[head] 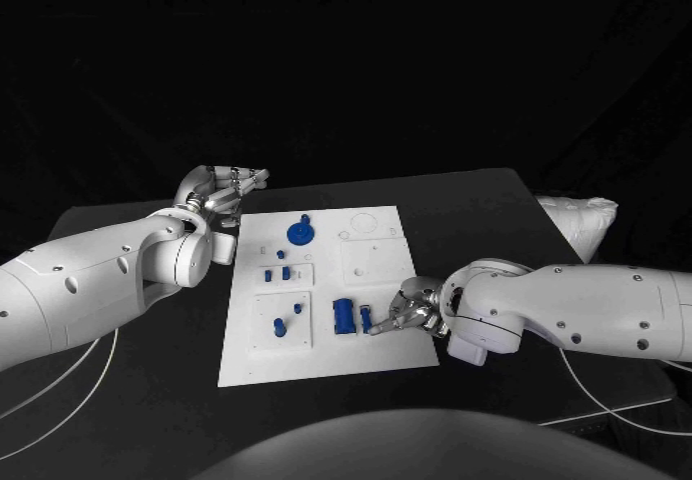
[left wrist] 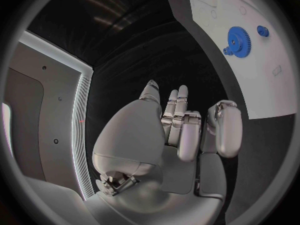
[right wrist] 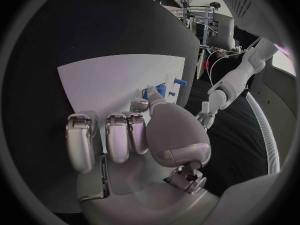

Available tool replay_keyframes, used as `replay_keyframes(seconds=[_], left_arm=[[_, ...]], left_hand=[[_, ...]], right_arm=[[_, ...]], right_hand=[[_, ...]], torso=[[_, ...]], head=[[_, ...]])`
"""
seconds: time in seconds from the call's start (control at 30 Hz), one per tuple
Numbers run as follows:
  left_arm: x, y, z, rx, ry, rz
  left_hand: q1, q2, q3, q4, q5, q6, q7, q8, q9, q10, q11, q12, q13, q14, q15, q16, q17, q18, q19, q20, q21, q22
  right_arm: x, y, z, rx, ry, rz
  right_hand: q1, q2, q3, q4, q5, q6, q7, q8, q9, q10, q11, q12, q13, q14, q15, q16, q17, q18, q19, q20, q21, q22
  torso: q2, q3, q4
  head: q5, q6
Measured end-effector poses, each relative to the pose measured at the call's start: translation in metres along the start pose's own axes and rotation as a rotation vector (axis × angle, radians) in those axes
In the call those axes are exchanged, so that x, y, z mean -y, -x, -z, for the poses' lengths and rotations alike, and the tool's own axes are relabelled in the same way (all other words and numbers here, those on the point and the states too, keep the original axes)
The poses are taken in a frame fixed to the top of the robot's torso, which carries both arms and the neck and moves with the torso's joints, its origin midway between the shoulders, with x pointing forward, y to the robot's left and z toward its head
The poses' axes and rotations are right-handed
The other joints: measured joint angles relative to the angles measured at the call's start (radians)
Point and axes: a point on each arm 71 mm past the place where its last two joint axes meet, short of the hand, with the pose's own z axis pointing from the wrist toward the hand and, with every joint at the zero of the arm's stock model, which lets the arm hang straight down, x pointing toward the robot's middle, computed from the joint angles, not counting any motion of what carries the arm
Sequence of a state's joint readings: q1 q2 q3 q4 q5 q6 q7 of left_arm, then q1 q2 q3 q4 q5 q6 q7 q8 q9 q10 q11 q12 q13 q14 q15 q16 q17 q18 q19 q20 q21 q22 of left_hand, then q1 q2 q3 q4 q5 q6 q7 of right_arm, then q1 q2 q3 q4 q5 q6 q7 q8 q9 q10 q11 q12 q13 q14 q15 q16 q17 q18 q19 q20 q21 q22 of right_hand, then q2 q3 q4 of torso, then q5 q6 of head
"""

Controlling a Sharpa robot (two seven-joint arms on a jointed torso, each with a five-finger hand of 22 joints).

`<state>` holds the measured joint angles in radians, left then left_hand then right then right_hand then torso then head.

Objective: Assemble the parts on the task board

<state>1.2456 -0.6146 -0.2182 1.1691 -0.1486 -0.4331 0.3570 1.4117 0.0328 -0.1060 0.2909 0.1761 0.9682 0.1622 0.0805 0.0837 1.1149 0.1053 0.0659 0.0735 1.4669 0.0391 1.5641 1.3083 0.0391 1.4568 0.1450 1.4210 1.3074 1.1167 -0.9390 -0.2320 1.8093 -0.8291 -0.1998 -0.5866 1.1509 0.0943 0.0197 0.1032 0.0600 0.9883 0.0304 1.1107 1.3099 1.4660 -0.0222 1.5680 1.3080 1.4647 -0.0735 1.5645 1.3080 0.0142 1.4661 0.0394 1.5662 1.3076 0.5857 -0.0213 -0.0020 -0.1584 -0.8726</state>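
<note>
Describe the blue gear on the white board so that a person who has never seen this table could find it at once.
Start at the white task board in the middle of the black table. Go to the board's far end, on the side of the left hand: the blue gear lies there. It is the only round, toothed part and the widest blue piece; the other blue parts, all but one of them nearer the robot, are small pegs and blocks.
</note>
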Motion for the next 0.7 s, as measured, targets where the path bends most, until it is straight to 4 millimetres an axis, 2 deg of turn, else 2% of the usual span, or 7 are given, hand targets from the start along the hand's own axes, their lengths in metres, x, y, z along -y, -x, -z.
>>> replay_keyframes(seconds=[0.7], left_arm=[[-0.0001,0.0003,0.0001,0.000,0.000,0.000]], left_hand=[[0.000,0.000,0.000,0.000,0.000,0.000,0.000,0.000,0.000,0.000,0.000,0.000,0.000,0.000,0.000,0.000,0.000,0.000,0.000,0.000,0.000,0.000]], right_arm=[[0.0000,0.0029,-0.0028,0.022,-0.007,0.022]], right_hand=[[0.004,0.004,0.000,0.000,0.000,-0.003,0.003,-0.011,0.000,0.000,0.000,0.000,0.000,0.000,0.000,0.000,0.000,0.000,0.000,0.000,0.000,0.000]], torso=[[0.000,-0.0001,0.0002]], head=[[0.001,0.000]])
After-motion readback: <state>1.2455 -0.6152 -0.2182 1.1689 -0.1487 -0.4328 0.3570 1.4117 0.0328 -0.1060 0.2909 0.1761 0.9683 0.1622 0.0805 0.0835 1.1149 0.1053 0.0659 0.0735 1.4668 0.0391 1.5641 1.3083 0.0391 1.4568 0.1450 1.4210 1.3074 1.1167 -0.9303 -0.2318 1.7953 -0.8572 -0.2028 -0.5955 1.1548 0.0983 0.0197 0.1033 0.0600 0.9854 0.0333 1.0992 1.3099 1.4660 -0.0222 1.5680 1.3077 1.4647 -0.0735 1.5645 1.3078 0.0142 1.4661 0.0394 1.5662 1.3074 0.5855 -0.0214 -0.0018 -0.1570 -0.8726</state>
